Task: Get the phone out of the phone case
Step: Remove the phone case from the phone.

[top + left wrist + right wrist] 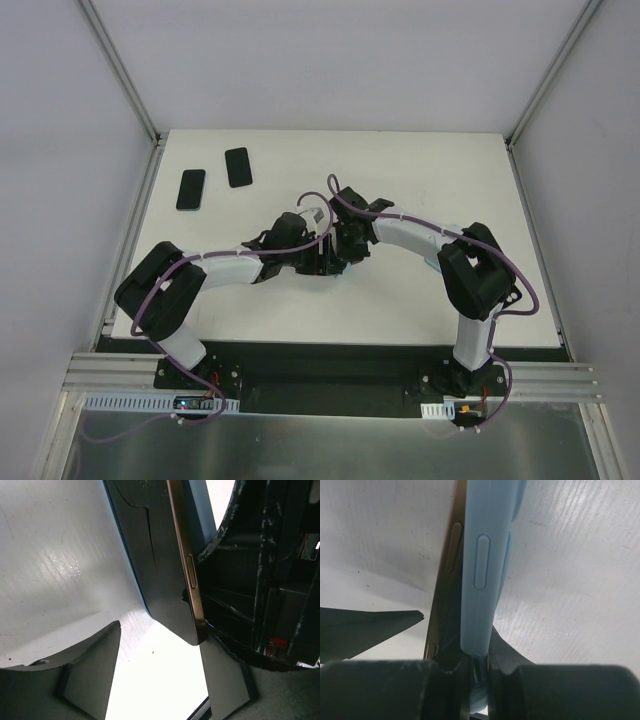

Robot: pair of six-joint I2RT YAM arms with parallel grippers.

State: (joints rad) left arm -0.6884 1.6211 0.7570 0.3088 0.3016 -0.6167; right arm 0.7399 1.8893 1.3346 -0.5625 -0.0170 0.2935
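Observation:
The phone (pixel 160 555) is dark with a bronze metal rim and stands on edge above the table. In the right wrist view the phone (pixel 451 580) is parted from the light blue phone case (pixel 485 555), with a gap between them. My right gripper (pixel 477 655) is shut on the case's lower edge. My left gripper (pixel 160 680) is open, and the phone's lower corner hangs just above its right finger (pixel 225 680). Its left finger (pixel 90 675) stands well apart from the phone. Both grippers meet at mid-table, left (pixel 305 255) and right (pixel 340 245).
Two other dark phones lie flat at the back left of the white table, one (pixel 191 189) beside the other (pixel 238 167). White walls enclose the table on three sides. The right gripper's black body (pixel 270 580) fills the right of the left wrist view.

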